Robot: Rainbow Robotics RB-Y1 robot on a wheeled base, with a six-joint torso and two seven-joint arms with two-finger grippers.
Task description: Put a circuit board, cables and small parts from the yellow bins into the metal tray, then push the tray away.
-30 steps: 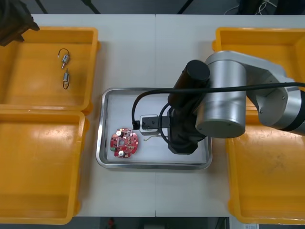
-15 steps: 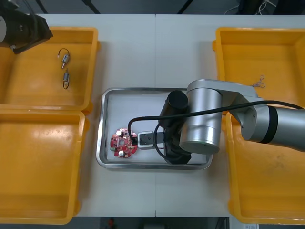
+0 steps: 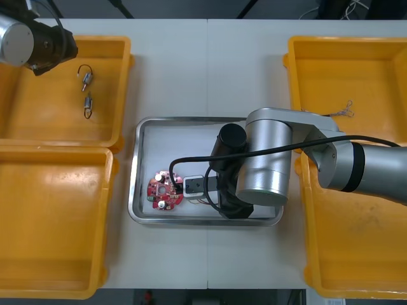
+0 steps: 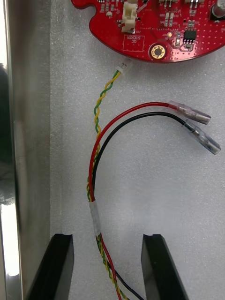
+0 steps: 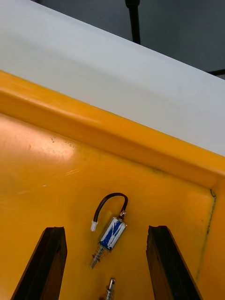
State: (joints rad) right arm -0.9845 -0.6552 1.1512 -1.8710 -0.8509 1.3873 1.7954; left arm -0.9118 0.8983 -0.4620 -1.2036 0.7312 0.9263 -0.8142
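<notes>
Metal tray [image 3: 133, 190]: polished, mirror-bright rim; white, finely pebbled matt lining [image 4: 154, 178]. Yellow bins [image 3: 57, 254]: smooth glossy plastic, lightly scuffed. Circuit board [image 4: 197, 42]: red, satin lacquer. Cables [image 4: 95, 154]: glossy plastic sheathing. Fingers [image 4: 58, 267]: matt black. Surface [image 3: 191, 70]: matt white.

- Round red circuit board [image 3: 166, 190]: face up, flat on the white floor of the metal tray [image 3: 142, 136], toward its near left corner.
- Cable bundle [image 4: 95, 154]: on the tray floor just beside the board. Red and black leads curving to clear-sleeved terminals, plus a twisted yellow-and-green pair whose tiny white plug lies close to the board's rim.
- Small metal part [image 3: 85, 75]: in the far left yellow bin [image 3: 122, 63], blue-and-white body, short black wire loop.
- Second small metal part [image 3: 88, 105]: same bin, near the first, not touching.
</notes>
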